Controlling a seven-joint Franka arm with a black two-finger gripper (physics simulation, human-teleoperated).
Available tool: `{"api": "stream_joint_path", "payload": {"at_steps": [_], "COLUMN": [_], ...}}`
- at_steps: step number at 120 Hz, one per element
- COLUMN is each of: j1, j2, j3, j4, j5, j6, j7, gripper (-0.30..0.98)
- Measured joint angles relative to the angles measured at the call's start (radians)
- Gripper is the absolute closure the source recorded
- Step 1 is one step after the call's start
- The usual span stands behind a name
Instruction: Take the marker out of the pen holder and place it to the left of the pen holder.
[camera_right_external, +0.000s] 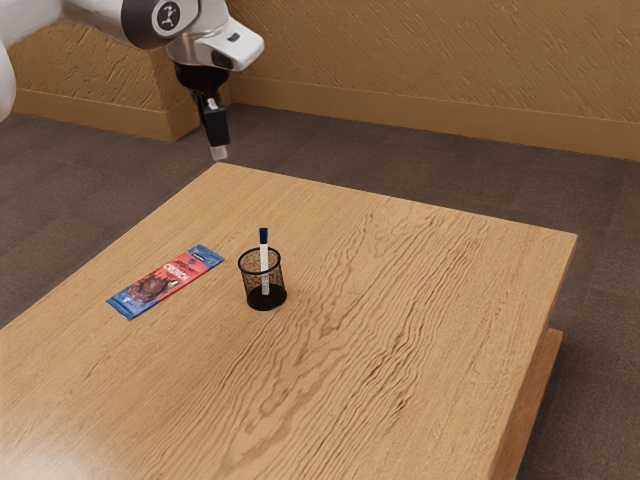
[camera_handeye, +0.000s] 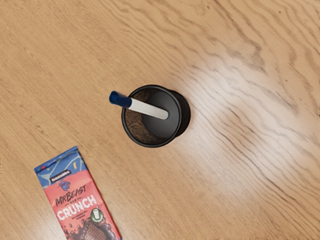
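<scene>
1. Standing in the pen holder (camera_right_external: 276, 271), exterior view: one marker (camera_right_external: 264, 262), close to upright, dark blue cap (camera_right_external: 264, 235) uppermost and proud of the mesh. Location: on the desk (camera_right_external: 400, 330).

2. End effector (camera_right_external: 219, 153), exterior view: black, raised, well apart from the marker. How wide it stands cannot be told; no object is seen in its hold.

3. Arm (camera_right_external: 150, 18), exterior view: white, entering from the exterior view's upper left, bent at the wrist so that the end effector points downward.

4. Chocolate bar (camera_right_external: 166, 281), exterior view: flat, to the exterior view's left of the pen holder. Possible obstruction, should the marker be set down on that side.

5. Marker, wrist view: white barrel (camera_handeye: 147, 109) slanting across the opening, lower end inside, cap beyond the rim (camera_handeye: 151, 146). Camera looks down from above; the hand appears suitably pitched for a descent.

6. Handling note, judged: step in hand is the approach. Best centred over the cap, not the pen holder, opening matched to the marker's lean; grip above the rim; lift straight until the lower end clears. Sideways pull would likely drag or tip the light mesh.
</scene>
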Motion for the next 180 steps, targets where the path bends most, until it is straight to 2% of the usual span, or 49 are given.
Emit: {"api": "stream_joint_path", "payload": {"at_steps": [9, 20, 48, 58, 68, 85, 96, 118, 160, 180], "j1": [-0.005, -0.074, -0.048, -0.009, -0.006, -0.027, -0.03, -0.029, -0.023, -0.023], "j2": [0.001, 0.026, 0.253, 0.325, 0.415, 0.496, 0.518, 0.535, 0.575, 0.581], "j3": [-0.006, -0.016, -0.003, -0.003, -0.002, 0.014, 0.07, 0.119, 0.169, 0.192], "j4": [0.005, 0.022, 0.062, 0.075, 0.148, 0.256, 0.274, 0.28, 0.294, 0.294], "j5": [0.002, 0.001, -0.029, -0.062, -0.08, -0.101, -0.144, -0.214, -0.35, -0.368], "j6": [0.0, 0.001, 0.002, 0.002, 0.003, 0.01, 0.022, 0.044, 0.127, 0.163], "j7": [0.027, 0.056, 0.1, 0.109, 0.116, 0.109, 0.085, 0.011, -0.167, -0.223], "gripper": [0.0, 0.0, 0.0, 0.0, 0.0, 0.0, 0.0, 0.0, 0.0, 0.17]}}
